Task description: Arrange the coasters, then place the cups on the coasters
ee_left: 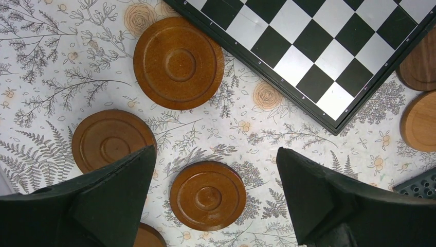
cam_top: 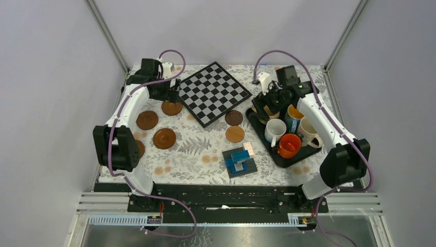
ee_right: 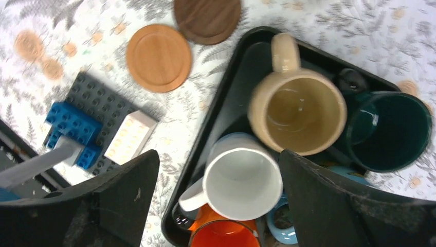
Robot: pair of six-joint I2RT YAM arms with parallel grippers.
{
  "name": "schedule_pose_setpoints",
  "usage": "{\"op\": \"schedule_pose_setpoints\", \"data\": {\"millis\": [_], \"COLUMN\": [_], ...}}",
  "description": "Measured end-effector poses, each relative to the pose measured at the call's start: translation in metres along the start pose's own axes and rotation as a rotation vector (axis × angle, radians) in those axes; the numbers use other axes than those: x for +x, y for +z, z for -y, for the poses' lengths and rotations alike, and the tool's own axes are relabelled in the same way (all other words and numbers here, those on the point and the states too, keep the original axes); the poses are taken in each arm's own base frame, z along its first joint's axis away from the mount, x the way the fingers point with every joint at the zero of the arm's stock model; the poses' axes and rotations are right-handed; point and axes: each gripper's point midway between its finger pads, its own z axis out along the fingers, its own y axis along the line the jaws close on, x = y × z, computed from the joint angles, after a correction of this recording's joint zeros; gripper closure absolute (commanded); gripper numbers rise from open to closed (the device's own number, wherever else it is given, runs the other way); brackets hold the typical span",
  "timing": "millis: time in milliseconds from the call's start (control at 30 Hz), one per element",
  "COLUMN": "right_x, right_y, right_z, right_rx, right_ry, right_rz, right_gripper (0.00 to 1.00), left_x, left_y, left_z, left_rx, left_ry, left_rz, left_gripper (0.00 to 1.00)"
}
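- The coasters [cam_top: 164,138] are lying loose on the table [cam_top: 205,149], four on the left and two beside the tray [ee_right: 244,72].
- The cups [ee_right: 297,110] are all sitting in the tray, waiting.
- The left gripper [ee_left: 216,154] and the right gripper [ee_right: 220,157] are gaping wide, holding nothing.

The coasters [ee_left: 178,63] are turned wood with a smooth satin sheen and fine grain; one darker, walnut-like coaster [ee_right: 207,18] looks more matt. The table cover [ee_left: 61,51] is a flat, matt printed sheet, and whether it is cloth or paper cannot be told. The chessboard [ee_left: 319,46] has smooth, slightly glossy squares in a dark frame. The tray [ee_right: 237,67] is glossy black plastic. The mugs [ee_right: 298,110] are shiny glazed ceramic. The studded bricks [ee_right: 72,126] are glossy plastic. The left gripper [ee_left: 216,151] has fingers [ee_left: 108,200] of matt, faintly grainy black plastic.
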Motion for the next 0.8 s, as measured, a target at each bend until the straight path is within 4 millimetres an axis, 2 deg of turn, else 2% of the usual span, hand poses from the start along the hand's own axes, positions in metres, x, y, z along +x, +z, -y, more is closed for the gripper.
{"op": "schedule_pose_setpoints", "data": {"millis": [67,200,267,367,633,800], "right_x": [0.006,0.040,0.058,0.083,0.140,0.158], "right_y": [0.002,0.007,0.009,0.013,0.027,0.038], "right_z": [-0.015,-0.063,-0.081,-0.093,-0.100,-0.098], "right_rx": [-0.029,-0.132,-0.174,-0.212,-0.246,-0.239], "right_ry": [-0.054,-0.196,-0.249,-0.293,-0.279,-0.267], "right_rz": [-0.011,-0.077,-0.113,-0.167,-0.304,-0.345], "right_gripper": [0.20,0.46,0.57,0.72,0.75,0.75], "left_x": [0.000,0.000,0.000,0.002,0.000,0.001], "left_y": [0.000,0.000,0.000,0.000,-0.003,-0.003], "left_z": [0.000,0.000,0.001,0.001,0.002,0.001], "left_rx": [0.000,0.000,0.001,0.001,-0.002,-0.002], "left_ry": [-0.005,-0.016,-0.020,-0.026,-0.037,-0.037], "left_rz": [0.000,0.000,-0.001,-0.003,0.004,0.003], "left_gripper": [0.01,0.01,0.01,0.01,0.01,0.01]}}
